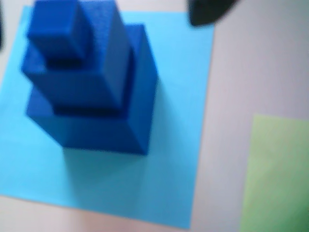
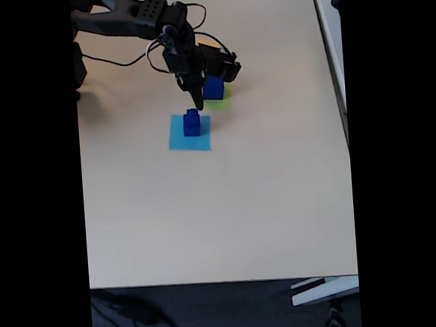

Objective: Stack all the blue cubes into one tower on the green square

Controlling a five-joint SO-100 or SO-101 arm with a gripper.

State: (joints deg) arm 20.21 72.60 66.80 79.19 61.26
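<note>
Three blue cubes [image 1: 91, 82] stand stacked as a tower, largest at the bottom and smallest on top, on a flat light blue square [image 1: 178, 96]. In the fixed view this tower [image 2: 192, 123] stands just below my gripper [image 2: 196, 103], which points down over it. A dark fingertip [image 1: 210, 12] shows at the top of the wrist view and a dark sliver at its left edge, with a wide gap and the tower's top cube showing between them. A larger blue cube [image 2: 213, 87] sits on the green square [image 2: 223, 102], whose corner [image 1: 277, 174] lies right of the tower.
The arm [image 2: 137, 19] reaches in from the top left with cables looping behind it. The tan table [image 2: 221, 208] stretches wide toward the front edge. A white object [image 2: 324, 289] lies below the table's front right corner.
</note>
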